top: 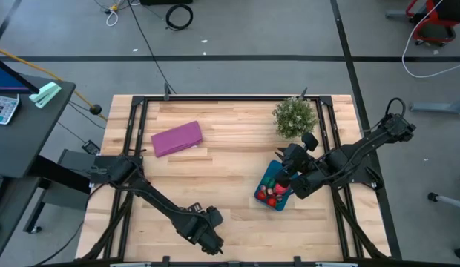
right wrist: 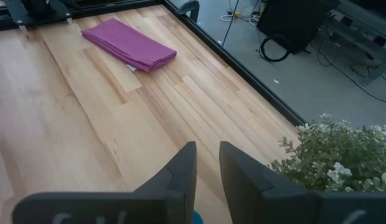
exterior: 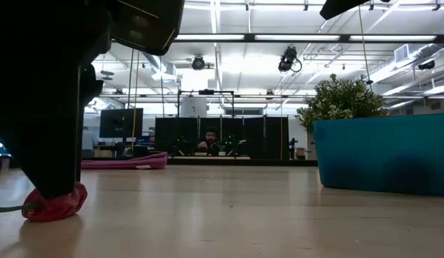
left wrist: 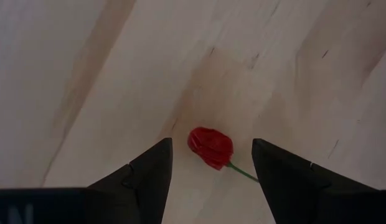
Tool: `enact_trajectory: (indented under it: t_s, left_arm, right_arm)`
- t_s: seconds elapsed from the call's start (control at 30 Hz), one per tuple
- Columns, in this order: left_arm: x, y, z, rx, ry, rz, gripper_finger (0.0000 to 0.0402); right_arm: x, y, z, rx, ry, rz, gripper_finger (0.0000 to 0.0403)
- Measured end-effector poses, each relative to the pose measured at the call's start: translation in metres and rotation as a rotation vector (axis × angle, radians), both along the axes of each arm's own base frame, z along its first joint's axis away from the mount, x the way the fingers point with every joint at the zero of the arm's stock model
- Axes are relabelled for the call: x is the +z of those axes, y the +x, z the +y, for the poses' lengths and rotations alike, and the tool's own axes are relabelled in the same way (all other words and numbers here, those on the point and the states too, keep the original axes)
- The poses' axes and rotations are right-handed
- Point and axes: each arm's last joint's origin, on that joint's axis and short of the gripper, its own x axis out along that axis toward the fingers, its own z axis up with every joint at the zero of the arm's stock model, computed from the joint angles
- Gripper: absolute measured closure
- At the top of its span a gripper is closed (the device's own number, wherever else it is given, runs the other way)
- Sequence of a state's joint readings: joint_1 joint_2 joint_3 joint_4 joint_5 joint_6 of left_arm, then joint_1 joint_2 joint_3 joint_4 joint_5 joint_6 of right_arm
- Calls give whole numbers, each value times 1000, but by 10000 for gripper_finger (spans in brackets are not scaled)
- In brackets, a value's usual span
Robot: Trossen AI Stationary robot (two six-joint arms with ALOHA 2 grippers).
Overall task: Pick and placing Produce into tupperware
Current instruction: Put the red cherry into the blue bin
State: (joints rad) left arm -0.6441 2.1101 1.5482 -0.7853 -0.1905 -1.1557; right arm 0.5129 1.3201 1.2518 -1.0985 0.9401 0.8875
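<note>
The left gripper (left wrist: 211, 174), jaws spread, straddled a red chili (left wrist: 210, 147) at lower centre of its wrist view, stem toward lower right.

Bare table (top: 230, 170) lies open between both arms; the potted plant (top: 294, 116) crowds the container (top: 268, 176) at twelve o'clock, purple cloth (top: 176, 139) at ten.
</note>
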Motion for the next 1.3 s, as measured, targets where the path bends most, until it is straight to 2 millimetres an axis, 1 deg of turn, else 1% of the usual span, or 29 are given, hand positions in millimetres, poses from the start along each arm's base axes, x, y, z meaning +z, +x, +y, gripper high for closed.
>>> enact_trajectory:
  t_s: [0.27,0.4,0.67,0.8,1.13,1.2,1.3]
  left_arm:
    - [0,0,0,3,0,1,177]
    - [0,0,0,3,0,2,191]
    - [0,0,0,9,-5,4,240]
    - [-1,0,0,9,-5,4,272]
    - [-1,0,0,3,-1,6,387]
    - [-1,0,0,-10,6,3,393]
    - [0,0,0,-18,26,-16,390]
  right_arm:
    - [0,0,0,0,0,0,325]
    - [0,0,0,0,0,0,325]
    - [0,0,0,0,0,0,325]
    - [0,0,0,0,0,0,325]
    - [0,0,0,0,0,0,325]
    - [0,0,0,0,0,0,325]
    - [0,0,0,0,0,0,325]
